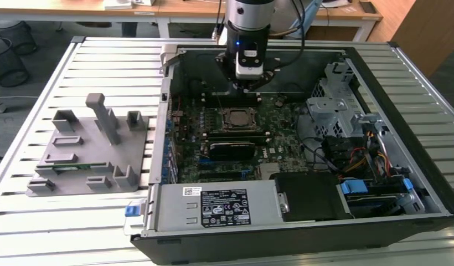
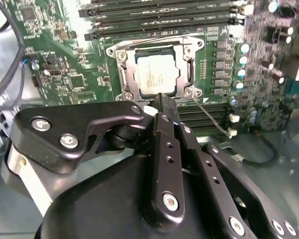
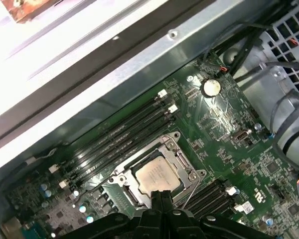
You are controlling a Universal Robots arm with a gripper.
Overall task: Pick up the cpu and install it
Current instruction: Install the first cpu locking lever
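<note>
One cpu [image 2: 157, 74] in socket [image 2: 120, 74]

End effector [image 1: 251, 84] hangs over open computer case [image 1: 404, 219]; cpu [image 1: 237, 118] sits in motherboard socket; grey fixture [image 1: 87, 152] on counter [image 1: 35, 221].

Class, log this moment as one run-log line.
arm: over open case | gripper: shut, empty, above socket | cpu: seated in socket
</note>
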